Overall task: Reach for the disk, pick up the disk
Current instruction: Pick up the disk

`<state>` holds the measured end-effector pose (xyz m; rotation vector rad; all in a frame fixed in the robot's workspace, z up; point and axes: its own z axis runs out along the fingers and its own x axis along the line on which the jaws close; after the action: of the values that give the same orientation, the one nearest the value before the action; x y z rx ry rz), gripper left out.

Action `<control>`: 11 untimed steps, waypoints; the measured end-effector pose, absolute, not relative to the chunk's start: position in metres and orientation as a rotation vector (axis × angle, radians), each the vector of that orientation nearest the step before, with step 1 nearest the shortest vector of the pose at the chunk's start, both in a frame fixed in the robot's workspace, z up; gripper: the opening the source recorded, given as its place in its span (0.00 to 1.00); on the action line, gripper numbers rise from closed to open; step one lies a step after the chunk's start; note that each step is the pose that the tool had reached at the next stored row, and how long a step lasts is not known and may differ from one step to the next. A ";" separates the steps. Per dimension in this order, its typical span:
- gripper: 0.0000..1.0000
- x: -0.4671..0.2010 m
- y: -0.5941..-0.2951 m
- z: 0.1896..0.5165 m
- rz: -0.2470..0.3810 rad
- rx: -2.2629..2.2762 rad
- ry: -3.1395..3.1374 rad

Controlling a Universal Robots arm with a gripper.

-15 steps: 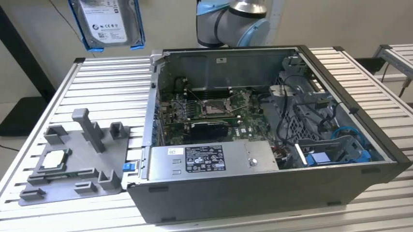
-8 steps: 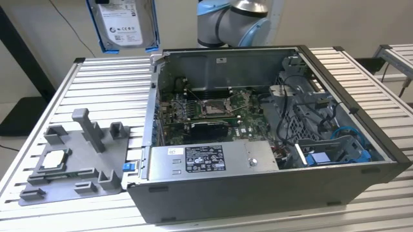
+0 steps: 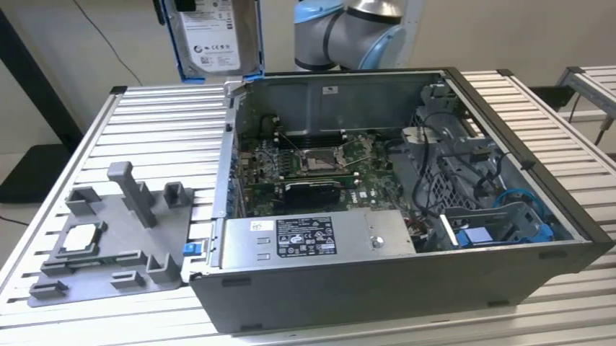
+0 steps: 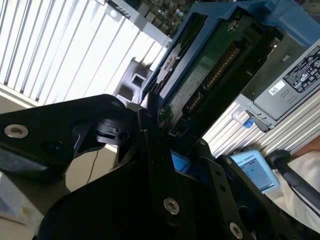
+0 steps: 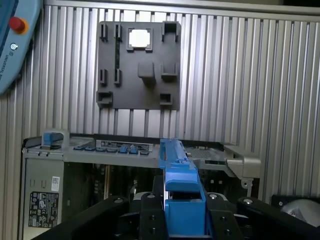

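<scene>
Blue-framed disk (image 3: 216,36) x1 | gripper (image 5: 182,212) x1 clamped on it | PC case (image 3: 385,288) x1 | tray (image 5: 135,97) x1 | chip (image 5: 139,38) x1

A: Kind of place?
B: Robotics laboratory work cell.
A: Shown by what?
B: By a ribbed aluminium-profile worktable (image 3: 144,122); an open desktop computer case (image 3: 385,288) laid on its side, motherboard (image 3: 318,162) exposed; a grey slotted fixture plate (image 3: 106,216) beside it, seating a square chip (image 3: 80,236); a pale blue and silver robot arm (image 3: 351,32) behind, against a bare pale wall (image 3: 500,36); a teach pendant (image 5: 10,50) with red stop button (image 5: 17,24) in the first wrist view.
</scene>
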<state>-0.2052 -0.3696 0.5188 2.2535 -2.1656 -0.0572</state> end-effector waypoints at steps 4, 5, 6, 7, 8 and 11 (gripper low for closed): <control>0.00 -0.187 -0.370 0.515 -0.057 2.253 -2.166; 0.00 -0.182 -0.370 0.515 -0.057 2.253 -2.165; 0.00 -0.178 -0.370 0.514 -0.057 2.254 -2.165; 0.00 -0.173 -0.370 0.513 -0.057 2.253 -2.166; 0.00 -0.169 -0.370 0.512 -0.057 2.253 -2.165; 0.00 -0.155 -0.370 0.510 -0.057 2.253 -2.166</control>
<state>-0.1550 -0.3696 0.5100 2.2534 -2.1656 -0.0572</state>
